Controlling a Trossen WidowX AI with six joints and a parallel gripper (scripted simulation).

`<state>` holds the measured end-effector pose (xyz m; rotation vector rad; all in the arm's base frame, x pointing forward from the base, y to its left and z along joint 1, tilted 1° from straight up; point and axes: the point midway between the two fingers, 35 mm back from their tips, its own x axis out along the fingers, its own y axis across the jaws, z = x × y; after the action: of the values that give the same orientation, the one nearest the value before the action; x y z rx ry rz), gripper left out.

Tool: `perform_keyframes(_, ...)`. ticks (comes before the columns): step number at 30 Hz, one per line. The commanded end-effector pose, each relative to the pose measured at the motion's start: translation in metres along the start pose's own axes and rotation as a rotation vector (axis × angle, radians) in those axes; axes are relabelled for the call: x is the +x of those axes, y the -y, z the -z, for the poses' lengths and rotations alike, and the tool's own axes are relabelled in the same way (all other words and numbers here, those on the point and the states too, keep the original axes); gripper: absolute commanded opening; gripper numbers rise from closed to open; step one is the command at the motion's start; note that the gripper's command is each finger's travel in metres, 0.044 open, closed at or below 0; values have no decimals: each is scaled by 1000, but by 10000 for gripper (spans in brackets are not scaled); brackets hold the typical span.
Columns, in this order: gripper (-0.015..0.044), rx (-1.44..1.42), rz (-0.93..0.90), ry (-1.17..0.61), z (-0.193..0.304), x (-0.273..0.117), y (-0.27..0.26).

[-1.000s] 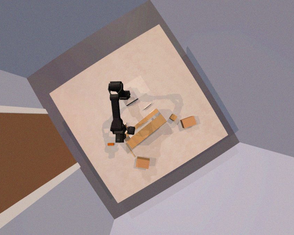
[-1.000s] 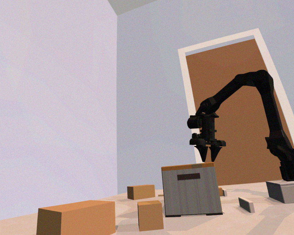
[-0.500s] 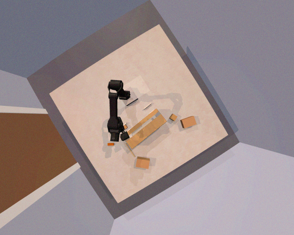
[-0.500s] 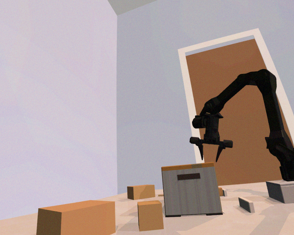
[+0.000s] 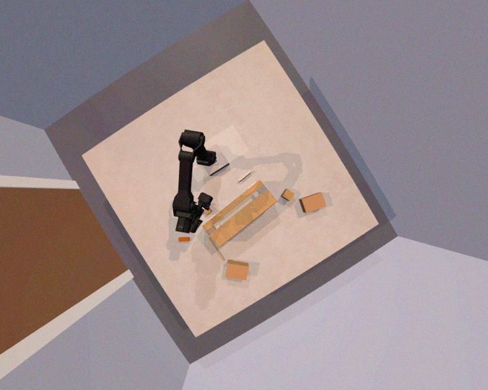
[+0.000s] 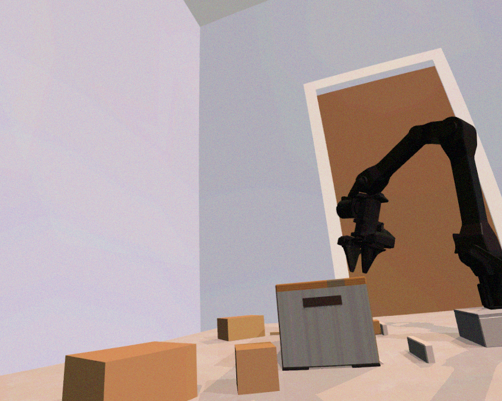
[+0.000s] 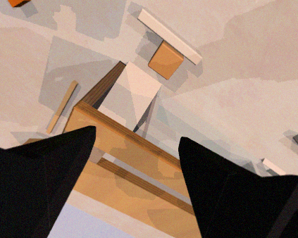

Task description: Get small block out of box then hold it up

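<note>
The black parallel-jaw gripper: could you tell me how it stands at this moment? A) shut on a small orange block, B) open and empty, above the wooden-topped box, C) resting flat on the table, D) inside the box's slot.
B: in the exterior view the black parallel-jaw gripper hangs above the wooden-topped box with its fingers apart, and the wrist view shows nothing between them.

Pale beige table carries the long wooden box, three loose tan blocks — two right, one near — plus a tiny orange block far left.
</note>
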<state>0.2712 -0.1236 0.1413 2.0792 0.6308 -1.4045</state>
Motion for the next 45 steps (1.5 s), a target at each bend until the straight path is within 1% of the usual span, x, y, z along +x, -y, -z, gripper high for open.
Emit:
perform_keyframes(1, 285, 457, -3, -73, -1, -7, -2)
perform_keyframes(12, 285, 457, -3, -73, -2, -4, -2)
perform_keyframes(14, 285, 457, -3, -73, -7, 13, -1)
perform_keyframes(18, 285, 457, -3, -73, -24, 65, 10)
perform_keyframes(20, 285, 458, -2, -73, -30, 80, 16)
perform_keyframes(28, 285, 458, -2, -72, -31, 82, 17)
perform_keyframes(45, 285, 458, -2, -73, -38, 109, 19)
